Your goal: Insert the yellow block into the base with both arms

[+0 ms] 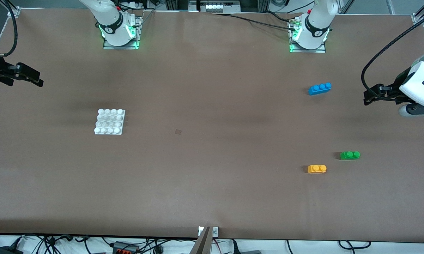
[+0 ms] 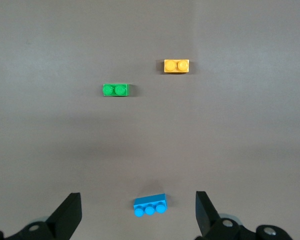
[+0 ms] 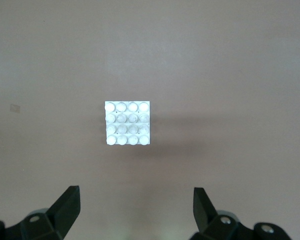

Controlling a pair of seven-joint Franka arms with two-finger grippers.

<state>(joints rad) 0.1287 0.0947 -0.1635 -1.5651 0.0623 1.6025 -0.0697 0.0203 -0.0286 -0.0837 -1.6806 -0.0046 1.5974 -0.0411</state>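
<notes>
The left pincer [image 2: 138,215] hangs in the air over the left arm's end of the brown tabletop [image 1: 212,183], its two black fingers [image 2: 69,212] spread wide and holding nothing. In the front view this left pincer [image 1: 369,96] shows at the edge of the picture, on the white wrist of the left arm [image 1: 418,84]. Seen from its wrist camera, a longer blue plastic brick with three round studs [image 2: 150,205] lies on the tabletop between the spread fingers. The small yellow-orange plastic brick with two round studs [image 1: 316,169] lies nearer to the front camera than that blue brick [image 1: 319,88], well apart from it. A small green plastic brick with two studs [image 1: 349,155] lies near the yellow brick [image 2: 176,66], closer to the left arm's end of the tabletop and slightly farther from the front camera.

The right pincer [image 3: 136,216] hangs over the right arm's end of the tabletop, its fingers [image 3: 67,210] likewise released and bare. The front view shows this right pincer [image 1: 37,80] at the picture's edge. The flat square white plastic plate with a four-by-four grid of round studs [image 1: 109,121] rests flat toward the right arm's end, well apart from all three bricks, and nothing sits on its studs. The right wrist view shows the white plate [image 3: 127,123] on bare tabletop.
</notes>
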